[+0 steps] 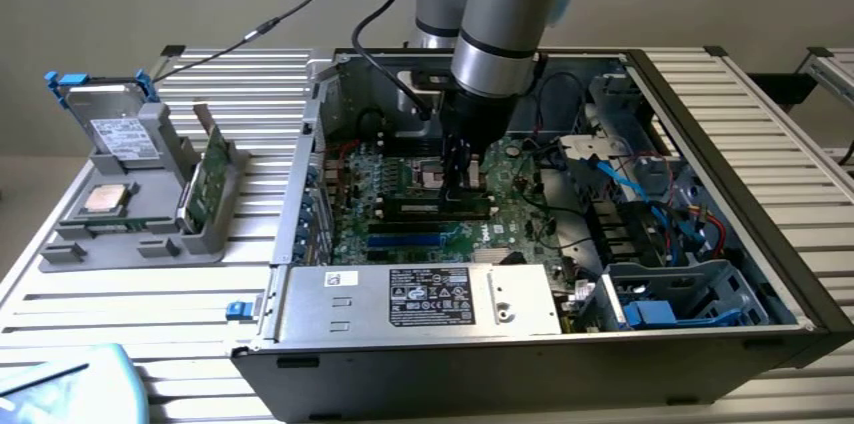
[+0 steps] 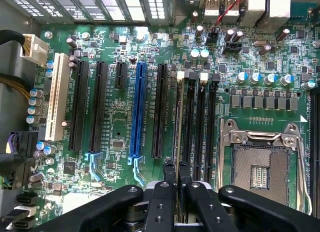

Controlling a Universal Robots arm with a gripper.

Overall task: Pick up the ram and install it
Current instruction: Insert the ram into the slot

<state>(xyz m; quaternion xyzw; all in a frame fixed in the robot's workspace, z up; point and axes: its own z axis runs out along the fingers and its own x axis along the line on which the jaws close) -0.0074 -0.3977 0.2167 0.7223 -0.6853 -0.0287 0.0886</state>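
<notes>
Gripper (image 2: 176,169) pinches ram (image 2: 177,122) (seen edge-on) over motherboard (image 2: 115,142).

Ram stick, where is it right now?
In the wrist view the ram stands edge-on in the gripper's shut jaws, at the memory slots, between a black expansion slot and the empty processor socket.

Computer case (image 1: 314,134) open on top, so entry from above is free. The gripper (image 2: 177,168) takes the middle, pinched on the ram (image 2: 177,117) over the memory slots (image 2: 200,127). CPU socket (image 2: 260,162) on one flank and expansion slots (image 2: 137,112) on the other, both low. Power supply (image 1: 441,299) walls the near side. Loose cables (image 1: 641,179) and drive cage (image 1: 681,294) crowd the exterior view's right.
</notes>
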